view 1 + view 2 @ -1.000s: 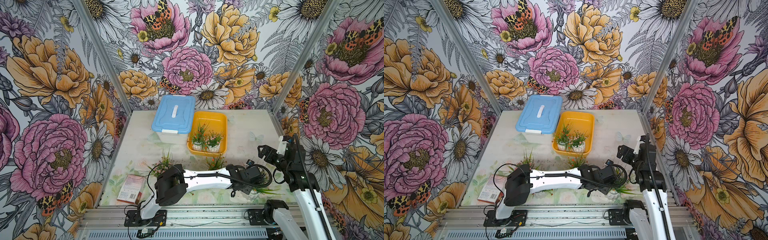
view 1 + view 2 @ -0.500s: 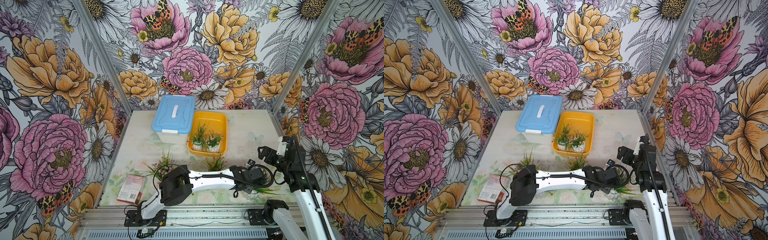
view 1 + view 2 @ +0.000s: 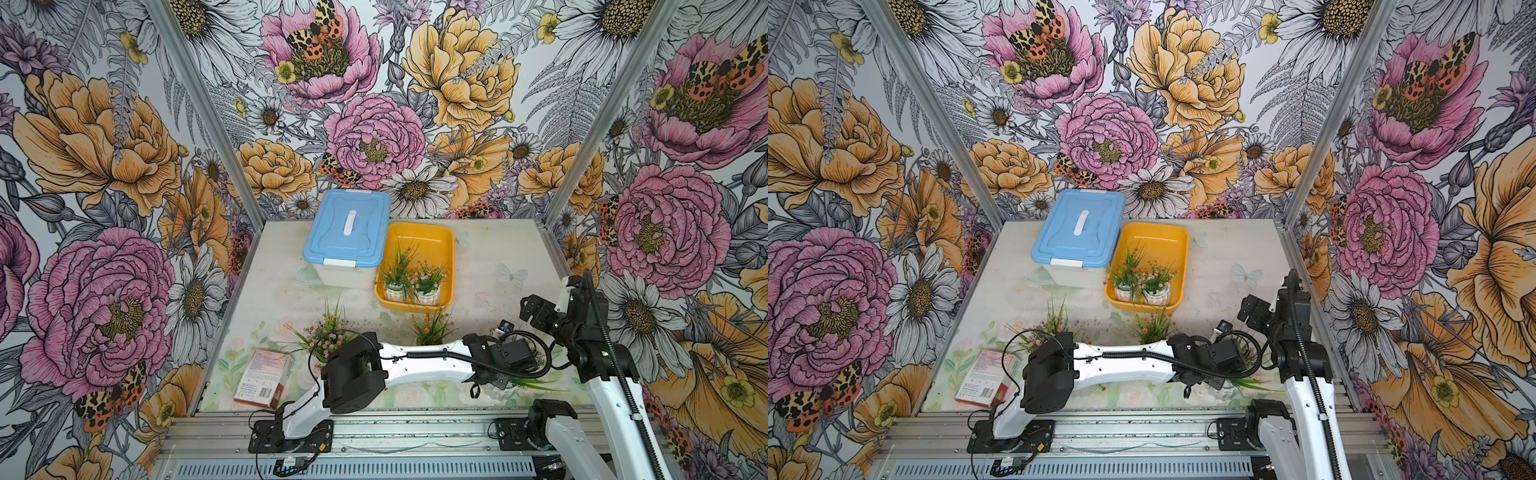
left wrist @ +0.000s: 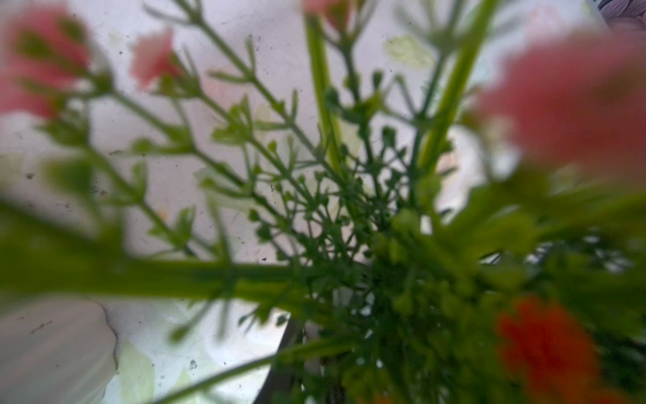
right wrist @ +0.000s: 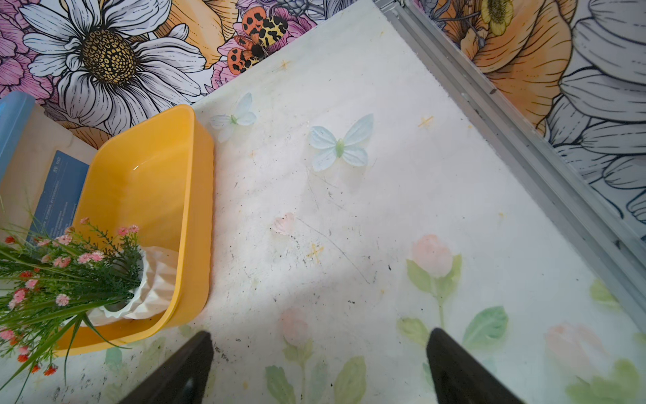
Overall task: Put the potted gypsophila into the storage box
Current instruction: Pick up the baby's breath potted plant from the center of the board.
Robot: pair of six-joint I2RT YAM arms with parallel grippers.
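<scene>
Printed table (image 3: 498,257), floral walls (image 3: 104,166); my left gripper (image 3: 492,376) hid closed in blurred stems (image 4: 265,168), perhaps gripping them, right gripper (image 5: 320,332) gaped empty.

Three walls (image 3: 374,137) papered in outsized pink and amber peonies, daisies and spotted moths – bare aluminium posts (image 3: 203,104) at the corners. The pale table (image 3: 498,249) carries faded tulips and butterflies – scuffed, evenly lit
</scene>
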